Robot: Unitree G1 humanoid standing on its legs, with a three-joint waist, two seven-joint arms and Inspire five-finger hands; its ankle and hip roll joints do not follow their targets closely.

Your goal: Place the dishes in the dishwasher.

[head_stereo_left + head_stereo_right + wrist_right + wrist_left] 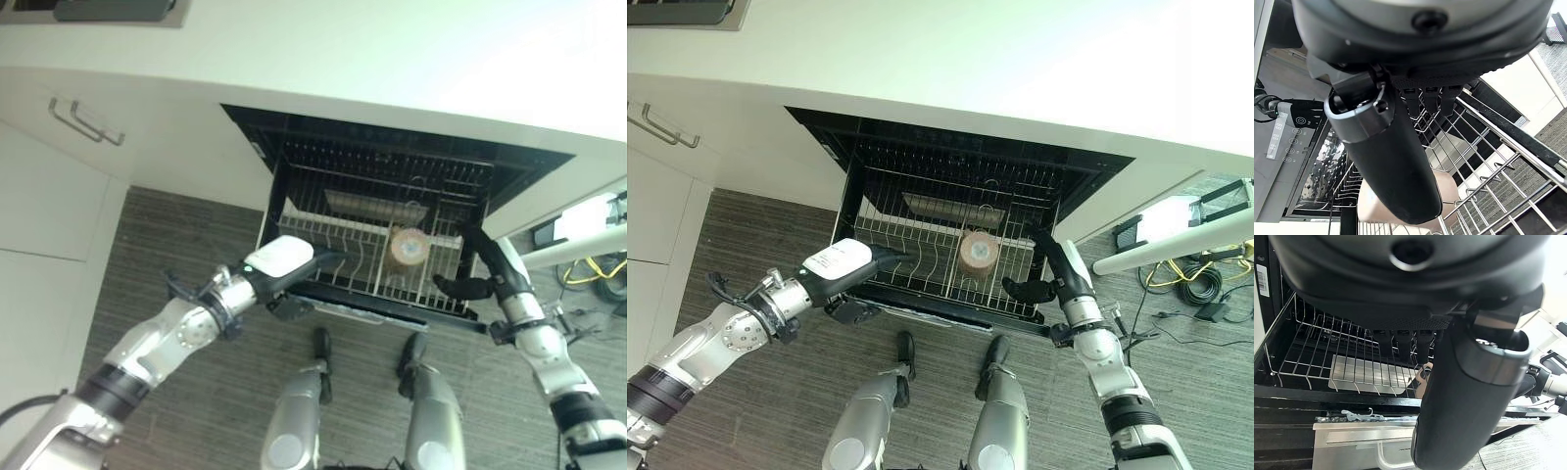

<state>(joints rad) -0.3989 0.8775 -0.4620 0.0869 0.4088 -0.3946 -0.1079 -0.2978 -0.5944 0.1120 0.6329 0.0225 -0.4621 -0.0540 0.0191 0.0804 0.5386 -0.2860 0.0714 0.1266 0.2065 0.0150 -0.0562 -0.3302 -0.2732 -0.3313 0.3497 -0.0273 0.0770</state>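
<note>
At the left front corner of the pulled-out white wire dishwasher rack [323, 245], the left hand [294, 262] reaches in low over the rim; its fingers [1403, 343] run straight out over the wires and hold nothing. A flat, pale rectangular tray [1369, 374] lies beneath the rack's wires just past those fingers. Right of the middle of the rack, a tan, round ceramic cup [407, 249] stands among the tines, apart from both hands. It looks stiff, smooth and breakable, fairly light, and probably slippery where glazed; I would take it round the side wall with thumb against fingers, not pinch it at the lip. At the right front corner the right hand [477, 274] rests beside the rack's edge, fingers [1431, 97] extended and relaxed over the wires, the cup just beyond them, nothing held. Above runs the white countertop [392, 59].
</note>
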